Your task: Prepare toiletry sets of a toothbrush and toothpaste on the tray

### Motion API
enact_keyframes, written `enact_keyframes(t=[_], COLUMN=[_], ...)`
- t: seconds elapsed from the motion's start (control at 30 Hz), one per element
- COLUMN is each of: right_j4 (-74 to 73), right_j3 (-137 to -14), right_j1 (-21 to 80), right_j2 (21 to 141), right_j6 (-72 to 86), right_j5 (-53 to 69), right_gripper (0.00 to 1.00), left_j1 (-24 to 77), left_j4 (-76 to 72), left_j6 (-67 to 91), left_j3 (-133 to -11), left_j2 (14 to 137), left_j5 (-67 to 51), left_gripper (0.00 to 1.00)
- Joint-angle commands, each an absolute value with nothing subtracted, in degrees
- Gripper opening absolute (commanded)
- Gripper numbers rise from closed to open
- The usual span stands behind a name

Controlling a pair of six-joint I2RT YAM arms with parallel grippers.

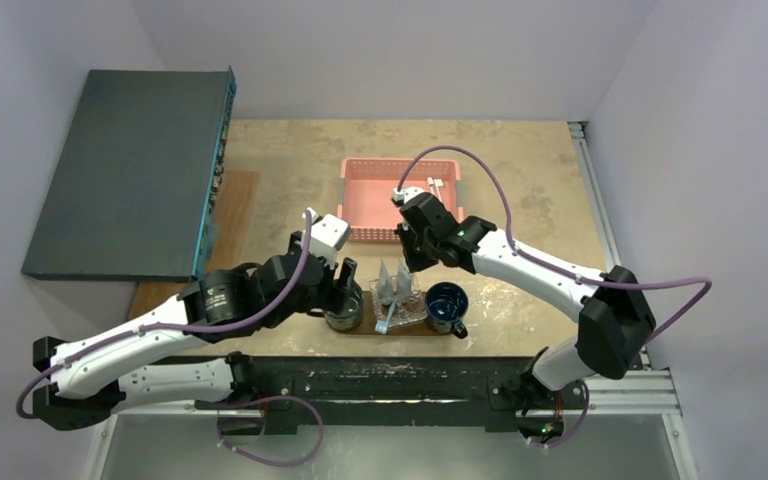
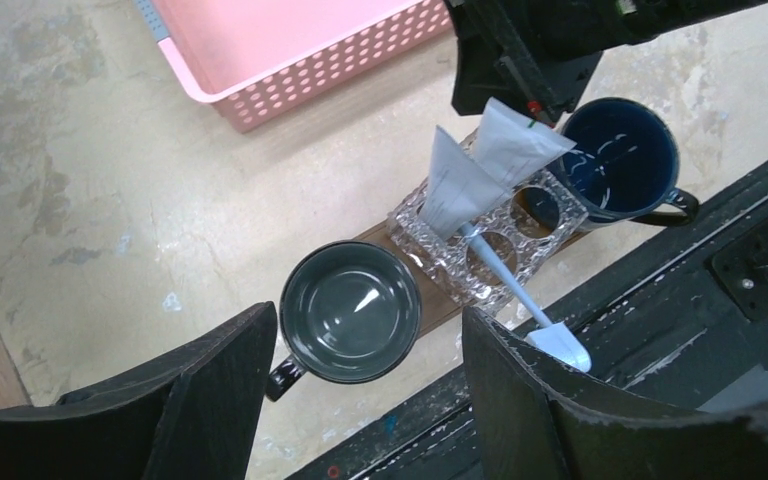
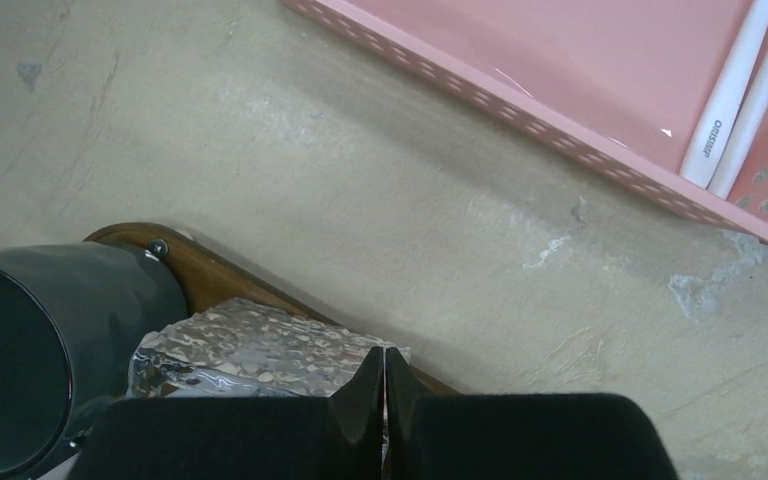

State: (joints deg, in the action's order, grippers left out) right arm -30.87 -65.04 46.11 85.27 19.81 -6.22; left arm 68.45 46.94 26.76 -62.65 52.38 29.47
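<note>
The dark brown tray (image 1: 372, 329) lies at the near table edge. It carries a grey mug (image 2: 350, 310), a clear glass holder (image 2: 550, 215) and a blue mug (image 2: 620, 160). Two silvery toothpaste tubes (image 2: 453, 188) stand in the holder, and a pale blue toothbrush (image 2: 515, 290) leans out of it. My right gripper (image 3: 384, 352) is shut on the top edge of the right-hand tube (image 2: 512, 145); a thin pale sliver shows between its fingers. My left gripper (image 2: 370, 318) is open and empty, hovering above the grey mug.
A pink lattice basket (image 1: 365, 195) stands behind the tray and holds two slim white items (image 3: 725, 110). A large dark box (image 1: 130, 170) lies at the left, partly over a wooden board (image 1: 235, 205). The black base rail (image 1: 410, 375) runs just in front of the tray.
</note>
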Motion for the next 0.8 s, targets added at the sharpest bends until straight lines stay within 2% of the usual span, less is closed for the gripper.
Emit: enact_keyframes(t=[0.0,0.77], right_j4=[-29.4,-31.5], right_j3=[-66.4,-62.7], right_j1=[45.9,46.0], right_j2=[85.2,82.9], right_j6=[18.8,18.0], right_j5=[-5.1,-3.3], right_gripper=[0.00,0.00], left_j1=[66.6,61.7], left_j4=[47.3,47.3], left_j6=[25.8,26.5], left_j3=[-60.5,-54.1], left_j2=[50.9,46.7], left_j5=[27.7,26.9], left_gripper=[0.68,0.68])
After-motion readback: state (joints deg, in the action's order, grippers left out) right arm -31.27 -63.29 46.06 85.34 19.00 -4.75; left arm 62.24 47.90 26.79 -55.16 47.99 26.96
